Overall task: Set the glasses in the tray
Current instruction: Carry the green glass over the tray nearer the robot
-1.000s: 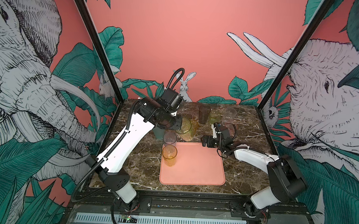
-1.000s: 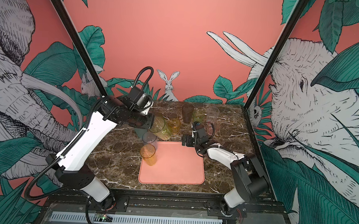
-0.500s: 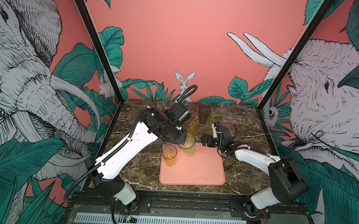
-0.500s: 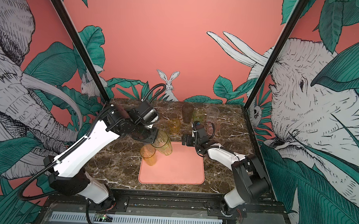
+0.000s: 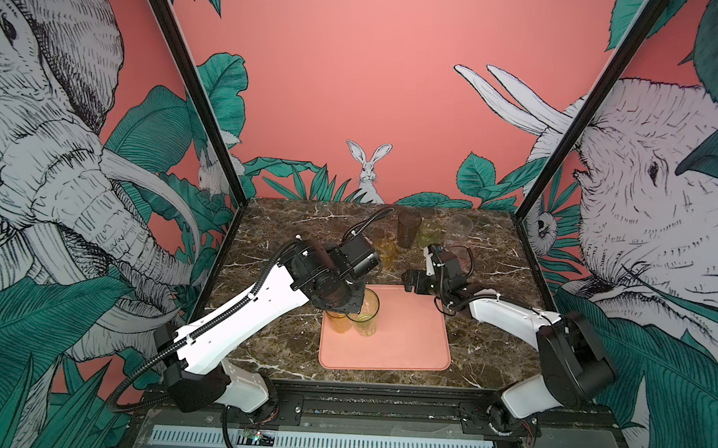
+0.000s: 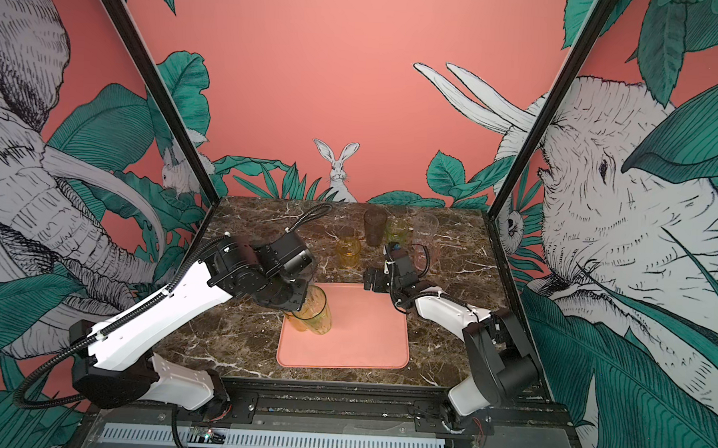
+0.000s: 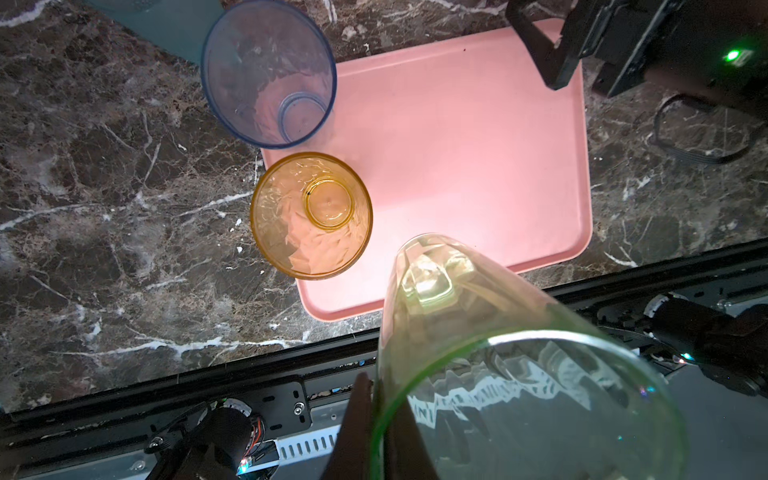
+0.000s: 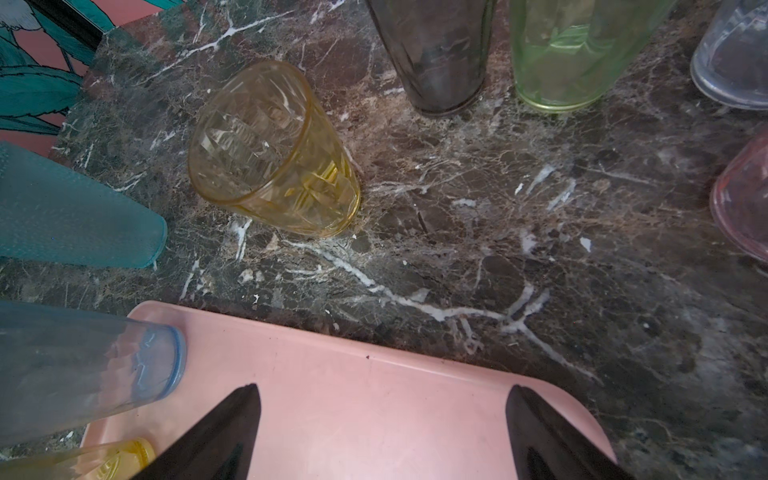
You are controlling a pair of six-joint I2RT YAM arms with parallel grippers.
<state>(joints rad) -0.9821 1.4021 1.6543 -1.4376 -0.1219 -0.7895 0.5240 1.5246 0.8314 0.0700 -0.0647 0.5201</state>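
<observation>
Pinching rim of yellow-green tumbler (image 7: 478, 332) in left gripper (image 7: 376, 399), visible from left wrist and both top views; right gripper (image 8: 382, 388) splayed empty over tray (image 8: 332, 353).

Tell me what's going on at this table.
The left claw is shut on the rim of a yellow-green tumbler, holding it at the pink tray, beside an amber tumbler standing there. A bluish tumbler stands at the tray's far-left corner. The right claw hangs open over the tray's far edge. Other glasses wait on the marble behind.
</observation>
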